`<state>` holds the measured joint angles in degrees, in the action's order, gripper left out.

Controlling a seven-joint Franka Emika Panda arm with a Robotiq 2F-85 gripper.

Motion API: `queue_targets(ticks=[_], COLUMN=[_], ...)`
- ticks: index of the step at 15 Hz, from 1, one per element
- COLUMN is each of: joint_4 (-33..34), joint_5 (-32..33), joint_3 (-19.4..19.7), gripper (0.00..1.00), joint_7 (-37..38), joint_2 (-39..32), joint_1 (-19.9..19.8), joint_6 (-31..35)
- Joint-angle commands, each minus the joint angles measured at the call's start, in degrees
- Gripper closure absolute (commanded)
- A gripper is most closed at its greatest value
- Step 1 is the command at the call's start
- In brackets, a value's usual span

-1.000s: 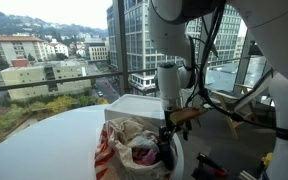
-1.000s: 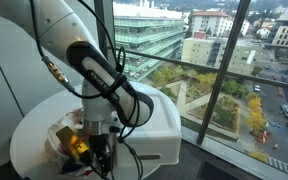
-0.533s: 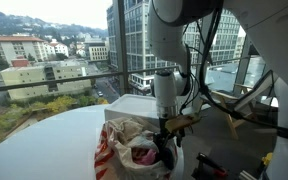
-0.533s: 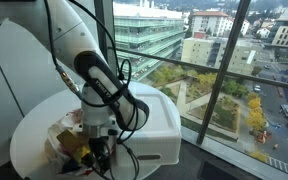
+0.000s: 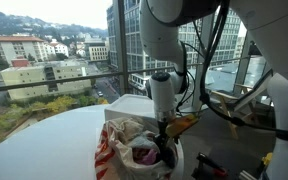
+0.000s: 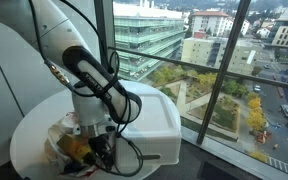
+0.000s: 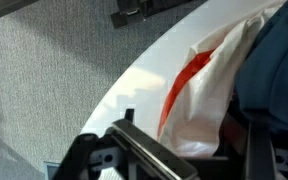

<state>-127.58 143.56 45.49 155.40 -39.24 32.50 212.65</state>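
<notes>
Round white table [image 5: 44, 135] by tall windows [image 6: 219, 80], red-and-white plastic bag [image 5: 116, 142] with dark cloth [image 7: 280, 60] inside, gripper [image 7: 174, 150] spread wide over it

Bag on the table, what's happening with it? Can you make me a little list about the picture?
bag: white plastic with red print, crumpled, top open
table: round and white, the bag sits on it
jaws: wide apart, low at the bag's opening
beside jaws: something dark blue, unclear what
behind bag: white box
outside: city buildings through big windows
</notes>
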Motion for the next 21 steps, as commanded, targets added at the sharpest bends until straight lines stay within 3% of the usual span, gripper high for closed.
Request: queue_targets(ticks=[1, 7, 9, 15, 21], joint_4=[-1.71, -4.04, -4.84, -6.66, -9.24], joint_5=[0.34, -0.57, -0.67, -1.41, -1.38], joint_3=[5.97, 13.68, 17.52, 29.38, 42.59], gripper=[0.42, 0.89, 0.99, 1.0, 1.0], joint_7=[2.46, 2.31, 2.3, 2.28, 0.37], joint_2=[-1.11, -3.09, -4.64, -6.73, -3.33], joint_1=[8.76, 18.33, 22.1, 33.76, 44.98], joint_6=[-1.65, -1.91, -1.05, 0.36, 5.32])
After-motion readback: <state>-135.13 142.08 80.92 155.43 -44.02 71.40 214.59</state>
